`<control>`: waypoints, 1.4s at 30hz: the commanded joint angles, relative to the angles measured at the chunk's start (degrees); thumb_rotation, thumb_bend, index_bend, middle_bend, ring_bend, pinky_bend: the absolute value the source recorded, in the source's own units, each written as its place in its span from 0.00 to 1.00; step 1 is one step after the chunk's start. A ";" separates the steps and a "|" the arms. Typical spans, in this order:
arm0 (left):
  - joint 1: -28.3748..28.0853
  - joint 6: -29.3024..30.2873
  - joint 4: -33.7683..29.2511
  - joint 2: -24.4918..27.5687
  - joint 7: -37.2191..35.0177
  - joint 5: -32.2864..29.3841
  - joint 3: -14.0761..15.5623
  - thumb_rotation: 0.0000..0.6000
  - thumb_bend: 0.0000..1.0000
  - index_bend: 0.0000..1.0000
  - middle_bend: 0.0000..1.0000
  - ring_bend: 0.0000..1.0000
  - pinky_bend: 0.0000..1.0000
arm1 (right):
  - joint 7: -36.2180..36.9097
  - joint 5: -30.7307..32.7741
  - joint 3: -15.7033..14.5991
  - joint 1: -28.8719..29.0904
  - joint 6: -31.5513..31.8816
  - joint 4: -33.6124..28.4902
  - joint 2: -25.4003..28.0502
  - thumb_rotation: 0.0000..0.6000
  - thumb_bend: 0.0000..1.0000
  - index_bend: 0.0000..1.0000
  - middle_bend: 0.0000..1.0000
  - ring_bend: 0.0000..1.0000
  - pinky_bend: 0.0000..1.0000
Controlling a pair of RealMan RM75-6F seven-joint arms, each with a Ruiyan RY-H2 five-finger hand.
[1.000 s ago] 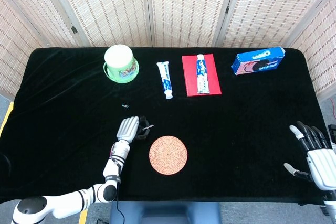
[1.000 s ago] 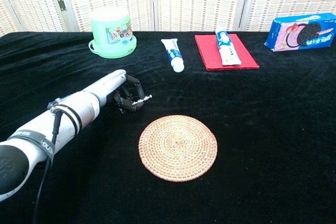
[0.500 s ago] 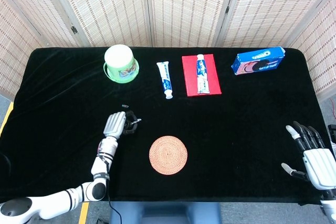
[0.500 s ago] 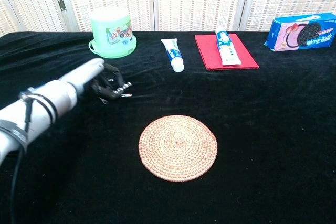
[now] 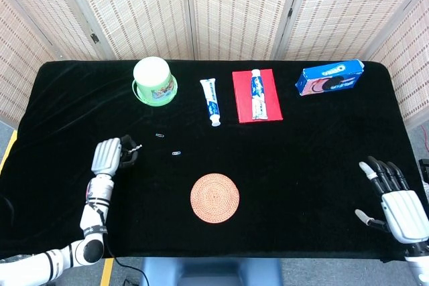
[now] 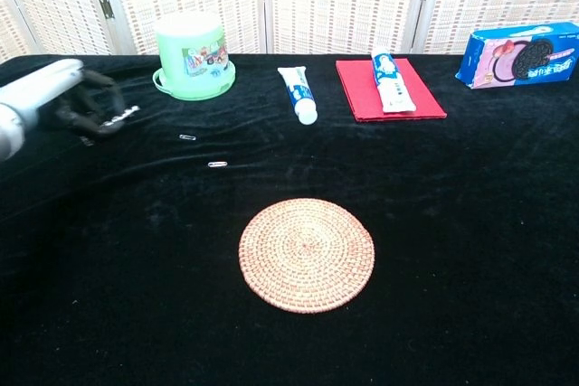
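On the black surface [image 5: 301, 165], left side: left hand [image 5: 107, 157] pulling back toward the left edge, away from the woven mat [image 5: 214, 197], fingers curled, pinching a small chain of paper clips. Lying newly apart from it, two paper clips [image 5: 176, 153] between hand and toothpaste tube [image 5: 211, 101], one apparently just dropped. Right hand [image 5: 395, 199] hovering at right edge, fingers spread, holding nothing.

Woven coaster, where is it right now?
The woven coaster lies front and centre on the black table in the head view, just right of the two paper clips.
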 commanded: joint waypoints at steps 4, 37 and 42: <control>1.51 1.38 -2.69 0.52 -0.50 0.35 1.57 1.00 0.78 0.88 1.00 1.00 1.00 | -0.94 -0.81 -0.21 0.27 -0.09 -0.39 -0.33 1.00 0.18 0.00 0.00 0.00 0.00; 11.42 15.69 -18.15 22.79 15.97 16.29 17.09 1.00 0.16 0.18 0.08 0.08 0.16 | -2.03 2.53 0.69 1.83 -3.74 -0.49 -0.57 1.00 0.18 0.00 0.00 0.00 0.00; 21.25 28.41 -10.26 21.85 6.51 24.32 21.36 1.00 0.16 0.16 0.05 0.01 0.00 | -4.61 3.29 1.09 1.64 -3.42 -0.65 -1.49 1.00 0.18 0.00 0.00 0.00 0.00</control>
